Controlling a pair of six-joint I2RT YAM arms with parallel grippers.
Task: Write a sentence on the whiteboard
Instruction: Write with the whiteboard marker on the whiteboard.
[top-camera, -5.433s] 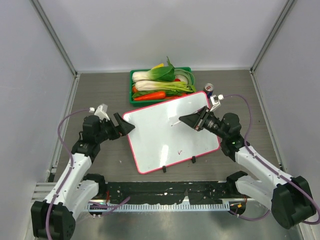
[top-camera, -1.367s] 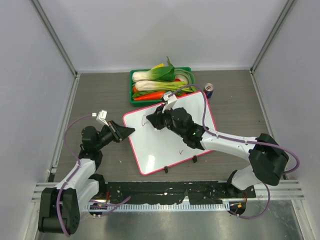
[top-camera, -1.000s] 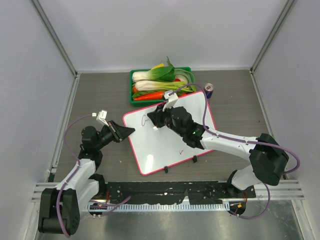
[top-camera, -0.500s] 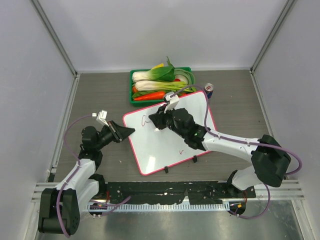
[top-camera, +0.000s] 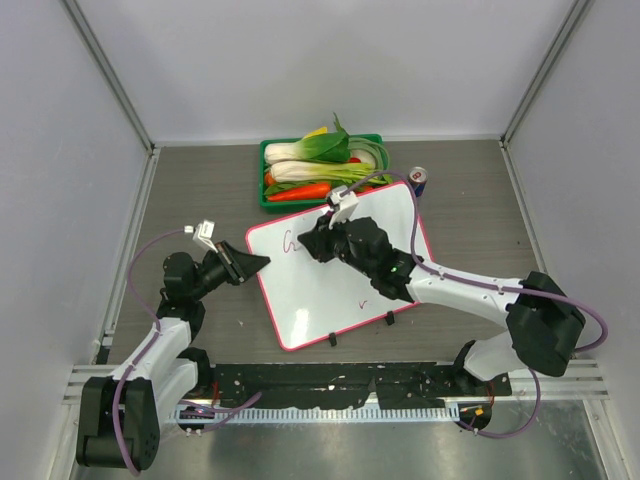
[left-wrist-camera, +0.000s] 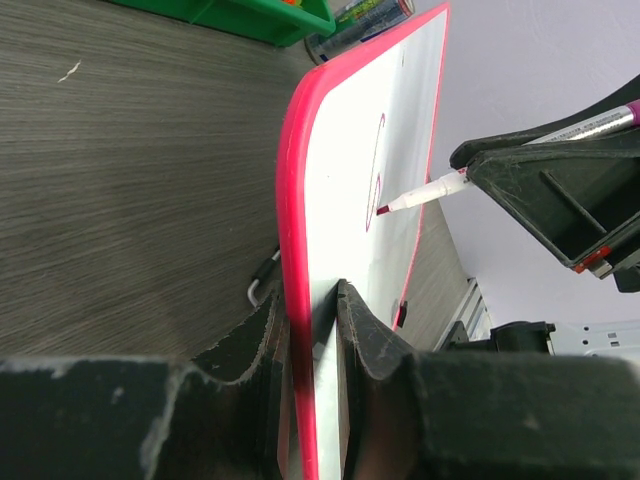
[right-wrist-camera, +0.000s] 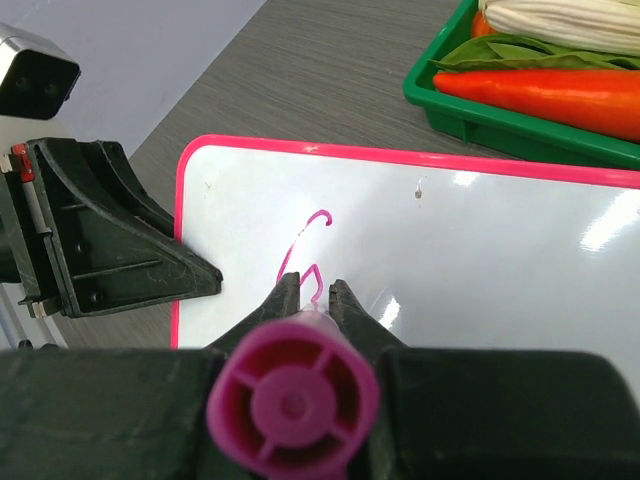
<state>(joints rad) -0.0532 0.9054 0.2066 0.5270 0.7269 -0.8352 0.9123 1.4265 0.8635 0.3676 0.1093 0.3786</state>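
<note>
The whiteboard (top-camera: 330, 285), white with a pink-red frame, lies tilted on the table. My left gripper (top-camera: 256, 263) is shut on its left edge; the frame runs between the jaws (left-wrist-camera: 313, 295). My right gripper (top-camera: 316, 246) is over the board's upper left, shut on a magenta marker (right-wrist-camera: 293, 400). The marker's tip (left-wrist-camera: 385, 209) rests on the board (left-wrist-camera: 360, 100). Of the sentence, a single magenta G-shaped stroke (top-camera: 292, 240) shows beside the tip. That stroke (right-wrist-camera: 312, 232) lies just ahead of the right gripper (right-wrist-camera: 311, 290).
A green tray (top-camera: 266, 150) of vegetables stands behind the board, with a small can (top-camera: 418, 180) to its right. A lone purple tick mark (top-camera: 362, 300) sits low on the board. Two black clips (top-camera: 388, 320) hang on its near edge. Grey walls close in the sides.
Several seconds ago the right gripper was at the board's right and there was no stroke. Over the last second the marker crept slightly right and the G stroke grew; the left gripper stayed put.
</note>
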